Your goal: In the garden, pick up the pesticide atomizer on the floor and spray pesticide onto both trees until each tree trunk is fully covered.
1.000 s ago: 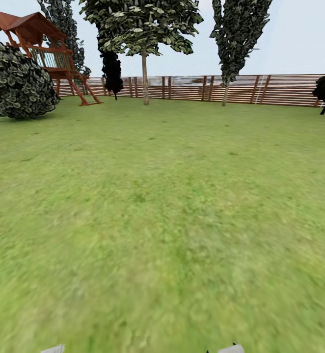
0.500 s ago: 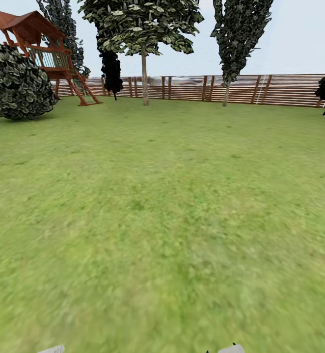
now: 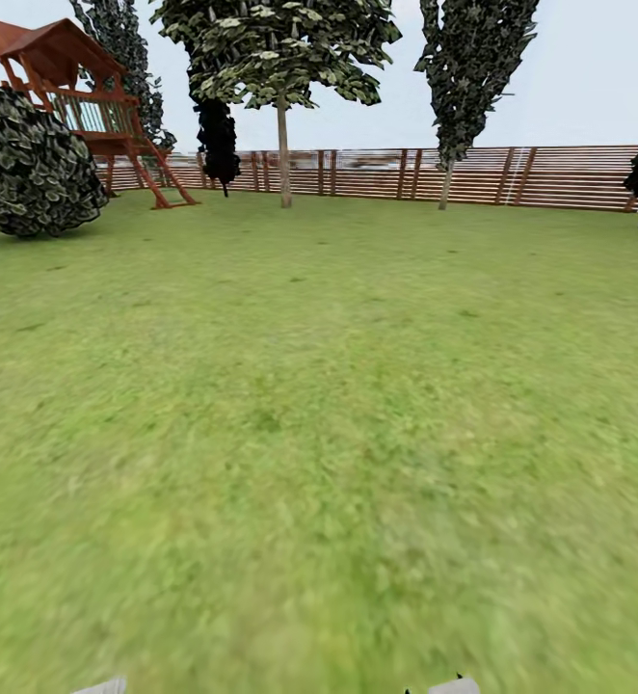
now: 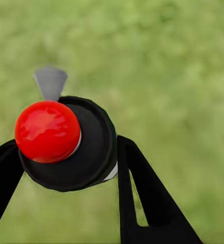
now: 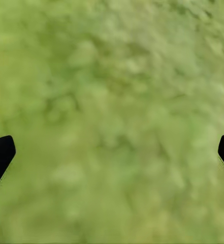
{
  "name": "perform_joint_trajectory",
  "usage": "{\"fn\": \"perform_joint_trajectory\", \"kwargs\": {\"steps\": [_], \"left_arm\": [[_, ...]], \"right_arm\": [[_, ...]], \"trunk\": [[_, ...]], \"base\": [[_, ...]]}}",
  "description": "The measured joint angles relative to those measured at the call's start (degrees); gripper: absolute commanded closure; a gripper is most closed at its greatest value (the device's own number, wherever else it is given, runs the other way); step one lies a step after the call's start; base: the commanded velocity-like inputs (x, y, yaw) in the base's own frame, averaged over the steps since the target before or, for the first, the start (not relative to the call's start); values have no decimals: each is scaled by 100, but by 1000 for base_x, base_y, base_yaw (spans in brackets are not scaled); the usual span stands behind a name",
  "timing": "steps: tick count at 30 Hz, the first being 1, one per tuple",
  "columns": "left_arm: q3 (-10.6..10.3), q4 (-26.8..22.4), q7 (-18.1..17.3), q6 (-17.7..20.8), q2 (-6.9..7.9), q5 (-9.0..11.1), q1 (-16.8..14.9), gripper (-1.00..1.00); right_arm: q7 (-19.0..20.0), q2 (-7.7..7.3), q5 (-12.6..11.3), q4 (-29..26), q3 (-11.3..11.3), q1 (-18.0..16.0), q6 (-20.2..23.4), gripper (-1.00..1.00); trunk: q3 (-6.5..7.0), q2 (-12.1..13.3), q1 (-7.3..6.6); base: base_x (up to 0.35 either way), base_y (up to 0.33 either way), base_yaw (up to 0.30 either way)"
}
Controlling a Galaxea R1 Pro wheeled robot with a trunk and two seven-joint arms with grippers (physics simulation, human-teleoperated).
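Two tools differ: left tool [image 4: 66, 168] pinching pesticide atomizer [image 4: 66, 142], right tool [image 5: 112, 152] spread over lawn [image 3: 319, 434]. Transit step, judging by this; next, closing on tree trunk [image 3: 284, 154] at twelve o'clock.

There was one pesticide atomizer [image 4: 66, 145], two pale-trunked trees [image 3: 282, 87], one round bush [image 3: 25, 159], one wooden play tower [image 3: 78, 96], and one slatted fence [image 3: 512, 176] along the lawn's far edge.

Bright, even daylight with faint shadows; the lawn [image 3: 319, 463] is blurred nearby and in both wrist views.
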Motion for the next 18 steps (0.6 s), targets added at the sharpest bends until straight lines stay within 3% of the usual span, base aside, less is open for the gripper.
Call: {"fn": "perform_joint_trajectory", "kwargs": {"steps": [18], "left_arm": [[-1, 0, 0, 0, 2, 8, 0, 100]], "right_arm": [[0, 0, 0, 0, -1, 0, 0, -100]], "trunk": [[0, 0, 0]], "base": [[339, 0, 0]]}}
